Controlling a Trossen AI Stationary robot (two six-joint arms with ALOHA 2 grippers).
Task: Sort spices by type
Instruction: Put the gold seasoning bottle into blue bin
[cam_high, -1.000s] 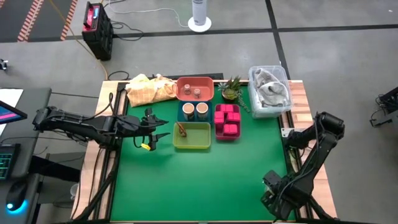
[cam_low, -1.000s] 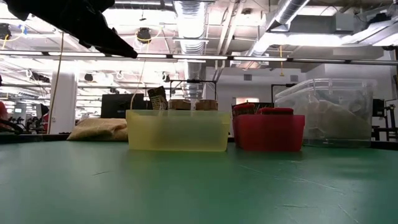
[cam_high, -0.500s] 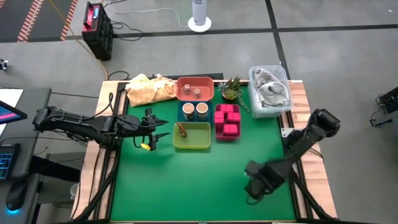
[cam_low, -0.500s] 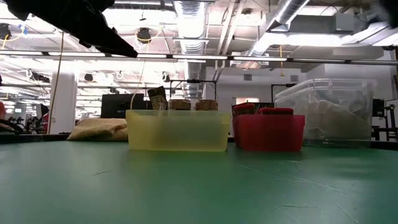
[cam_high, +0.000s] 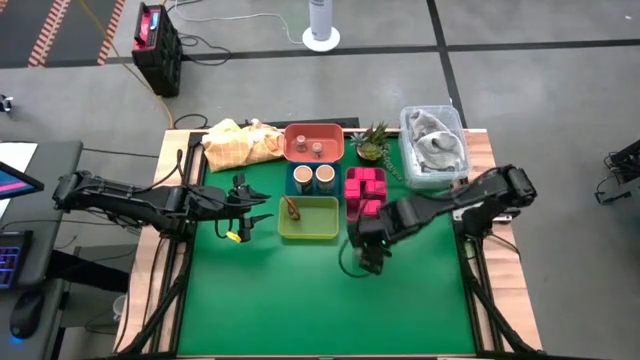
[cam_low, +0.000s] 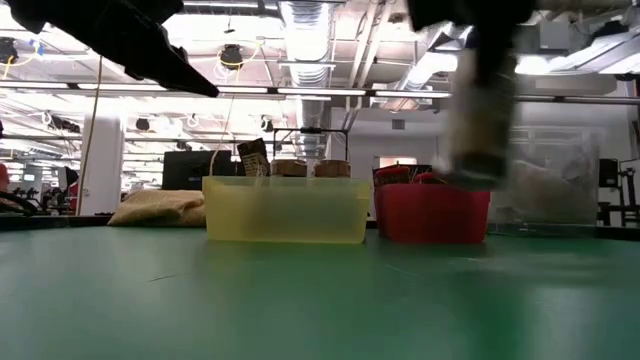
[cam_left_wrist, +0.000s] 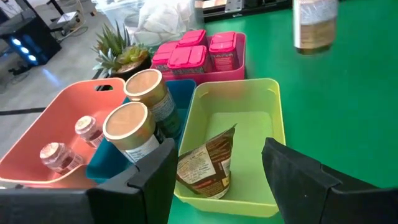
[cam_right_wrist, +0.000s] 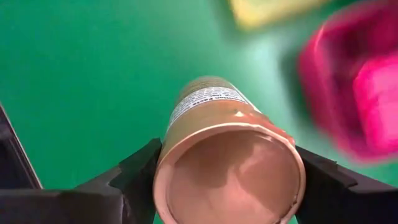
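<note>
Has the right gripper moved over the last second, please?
Yes. In the high view the right gripper, holding a jar, has swung from the table's near right corner inward to just in front of the pink tray.

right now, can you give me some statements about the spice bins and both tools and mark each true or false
1. The right tool is shut on a round tan-topped jar. True.
2. The blue tray holds three jars. False: two tan-topped jars stand in it.
3. The yellow-green tray holds a brown packet. True.
4. The pink boxes sit in the salmon tray. False: they sit in the pink tray; the salmon tray holds two tiny jars.
5. The left tool holds a pink box. False: it is open and empty, left of the trays.
</note>
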